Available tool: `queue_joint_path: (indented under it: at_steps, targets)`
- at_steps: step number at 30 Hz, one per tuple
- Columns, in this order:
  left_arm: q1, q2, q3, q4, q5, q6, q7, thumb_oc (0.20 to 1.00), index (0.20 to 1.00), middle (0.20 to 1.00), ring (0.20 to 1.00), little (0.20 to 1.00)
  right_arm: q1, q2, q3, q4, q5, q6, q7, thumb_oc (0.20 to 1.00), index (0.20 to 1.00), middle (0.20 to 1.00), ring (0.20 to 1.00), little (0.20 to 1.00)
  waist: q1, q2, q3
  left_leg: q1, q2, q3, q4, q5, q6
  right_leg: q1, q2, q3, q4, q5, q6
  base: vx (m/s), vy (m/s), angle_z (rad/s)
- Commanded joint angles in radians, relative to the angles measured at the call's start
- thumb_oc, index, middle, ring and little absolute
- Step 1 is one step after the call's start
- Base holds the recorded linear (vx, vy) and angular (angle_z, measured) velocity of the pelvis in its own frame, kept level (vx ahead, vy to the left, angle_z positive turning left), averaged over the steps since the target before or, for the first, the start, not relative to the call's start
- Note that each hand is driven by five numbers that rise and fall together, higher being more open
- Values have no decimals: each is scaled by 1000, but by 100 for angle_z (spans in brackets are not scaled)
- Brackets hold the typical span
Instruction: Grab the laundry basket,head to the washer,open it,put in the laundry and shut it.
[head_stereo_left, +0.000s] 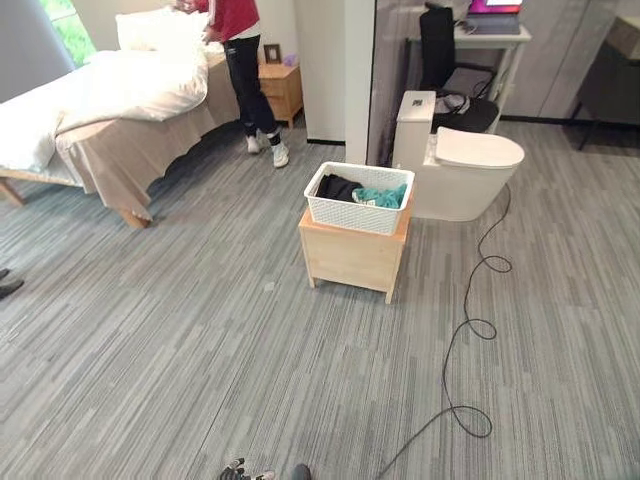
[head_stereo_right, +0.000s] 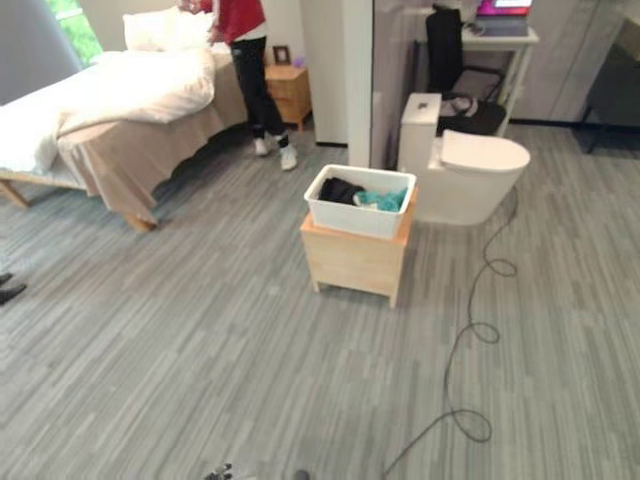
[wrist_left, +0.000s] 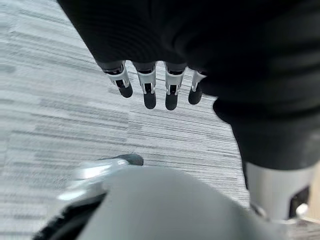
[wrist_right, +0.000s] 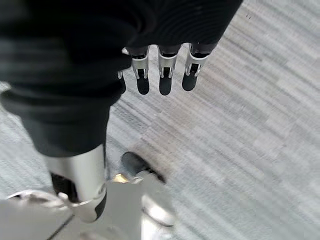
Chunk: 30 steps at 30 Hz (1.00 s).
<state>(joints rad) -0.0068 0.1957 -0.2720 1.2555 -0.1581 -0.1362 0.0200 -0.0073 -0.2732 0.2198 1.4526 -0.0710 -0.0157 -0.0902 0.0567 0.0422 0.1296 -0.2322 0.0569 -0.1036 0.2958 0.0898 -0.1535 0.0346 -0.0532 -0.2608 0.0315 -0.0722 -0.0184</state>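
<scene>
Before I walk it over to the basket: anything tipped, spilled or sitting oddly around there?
Nothing stands out. The white laundry basket sits level on the wooden box, with dark and teal laundry inside it and none on the floor. Both hands, left hand and right hand, hang empty over the carpet.

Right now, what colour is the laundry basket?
White, the laundry basket on the wooden stand; clearest in the left eye view.

We count one white laundry basket (head_stereo_left: 358, 197) holding two garments, one black (head_stereo_left: 338, 187) and one teal (head_stereo_left: 381, 197). We see one wooden stool (head_stereo_left: 352, 257) under it, one toilet (head_stereo_left: 462, 172), one bed (head_stereo_left: 105, 105), one wooden nightstand (head_stereo_left: 282, 92), one black office chair (head_stereo_left: 448, 70), one desk (head_stereo_left: 496, 40) and one person (head_stereo_left: 243, 65).
</scene>
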Motion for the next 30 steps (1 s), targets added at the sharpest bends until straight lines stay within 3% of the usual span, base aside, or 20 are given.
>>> queue_joint_path:
  at_steps: [1,4,7,8,9,10,13,14,15,16,17,18,19,21,23,24,25,26,27,30]
  targets:
    - [-35,-24,12,-15,-12,-8,14,1000,1000,1000,1000,1000,-22,-5,29,-19,38,0,-20,1000,1000,1000,1000,1000,18,-78,79,-75,-21,69,177,21,98,74,3,23,-28,-21,-8,101,-185,-1]
    - [-14,-15,46,-10,-27,-8,16,1000,1000,1000,1000,1000,-22,-1,49,-10,35,6,-14,1000,1000,1000,1000,1000,57,-87,67,-116,-16,138,14,-26,122,96,15,30,-40,-55,3,272,-63,4]
    - [9,-12,74,5,-36,-12,15,1000,1000,1000,1000,1000,-20,3,65,-12,21,-1,-13,1000,1000,1000,1000,1000,92,-84,57,-100,7,88,-244,38,118,133,36,51,-29,-103,14,465,43,-21]
    - [19,-10,88,4,-46,-17,21,1000,1000,1000,1000,1000,-30,0,65,-26,28,-8,-21,1000,1000,1000,1000,1000,102,-88,59,-122,35,64,-342,55,109,160,40,70,-10,-138,22,653,93,-39]
    - [23,-11,95,2,-47,-19,22,1000,1000,1000,1000,1000,-35,-1,63,-36,34,-13,-23,1000,1000,1000,1000,1000,106,-93,58,-129,53,75,-358,63,104,180,32,76,-7,-148,34,849,215,-24]
    - [36,-7,116,10,-54,-20,18,1000,1000,1000,1000,1000,-41,-1,60,-60,39,-18,-18,1000,1000,1000,1000,1000,122,-100,44,-115,82,130,-357,73,105,220,11,94,-10,-153,59,538,173,-39]
    - [35,4,127,28,-51,-19,25,1000,1000,1000,1000,1000,-38,10,58,-74,38,-20,-12,1000,1000,1000,1000,1000,128,-105,26,-144,87,177,-275,118,102,241,-26,94,12,-138,80,602,264,-54]
    - [31,9,127,26,-49,-19,24,1000,1000,1000,1000,1000,-31,10,53,-79,38,-18,-10,1000,1000,1000,1000,1000,128,-109,19,-152,78,197,-221,107,109,243,-54,86,35,-116,96,588,308,-13]
    - [25,20,116,28,-41,-19,24,1000,1000,1000,1000,1000,-22,11,46,-85,48,-18,-6,1000,1000,1000,1000,1000,127,-128,6,-152,33,222,-148,66,133,222,-115,84,131,30,122,1130,650,-7]
    - [5,44,93,-7,-31,-16,27,1000,1000,1000,1000,1000,-22,12,44,-109,62,-18,-7,1000,1000,1000,1000,1000,112,-131,11,-87,-56,225,-147,-29,208,131,-153,132,429,264,129,942,559,-27]
    - [5,44,93,-7,-31,-16,27,1000,1000,1000,1000,1000,-22,12,44,-109,62,-18,-7,1000,1000,1000,1000,1000,112,-130,9,-88,-55,225,-147,-28,208,129,-151,132,429,265,129,908,539,-28]
    - [-9,64,96,-45,-46,-17,30,1000,1000,1000,1000,1000,-14,21,45,-115,57,-14,-6,1000,1000,1000,1000,1000,88,-112,28,-10,-104,204,-165,-84,257,44,-166,137,583,313,133,363,197,34]
    - [-9,64,96,-45,-46,-17,30,1000,1000,1000,1000,1000,-14,21,45,-115,57,-14,-6,1000,1000,1000,1000,1000,88,-113,28,-9,-105,204,-165,-84,257,44,-167,137,583,313,133,526,289,88]
    - [-15,67,95,-59,-60,-20,35,1000,1000,1000,1000,1000,-14,29,50,-117,50,-13,-8,1000,1000,1000,1000,1000,66,-85,43,84,-119,177,-202,-111,278,-66,-189,88,631,252,109,413,175,92]
    - [-18,66,100,-66,-67,-23,35,1000,1000,1000,1000,1000,-5,31,57,-113,45,-15,-2,1000,1000,1000,1000,1000,32,-58,61,159,-114,134,-234,-119,271,-165,-136,61,552,110,67,403,50,-3]
    - [-18,66,100,-66,-67,-23,35,1000,1000,1000,1000,1000,-5,31,57,-113,45,-15,-2,1000,1000,1000,1000,1000,31,-58,63,162,-114,134,-235,-119,271,-162,-136,60,552,109,67,469,-88,-16]
    - [-15,64,94,-58,-58,-27,34,1000,1000,1000,1000,1000,3,36,56,-107,46,-14,1,1000,1000,1000,1000,1000,8,-50,73,233,-121,92,-257,-147,261,-218,-85,48,391,82,66,464,-123,25]
    - [-13,64,93,-54,-51,-28,34,1000,1000,1000,1000,1000,7,35,50,-108,49,-15,2,1000,1000,1000,1000,1000,-2,-54,76,265,-124,78,-269,-160,252,-225,-68,49,287,94,75,813,-229,69]
    - [-15,61,87,-32,-30,-32,34,1000,1000,1000,1000,1000,14,35,36,-101,54,-14,6,1000,1000,1000,1000,1000,-24,-65,77,329,-132,53,-287,-196,236,-242,-34,79,69,150,97,482,-155,80]
    - [-20,54,83,-9,-13,-34,34,1000,1000,1000,1000,1000,19,33,3,-94,70,-12,7,1000,1000,1000,1000,1000,-42,-73,70,367,-140,39,-280,-228,227,-280,-33,98,-46,209,118,448,-124,76]
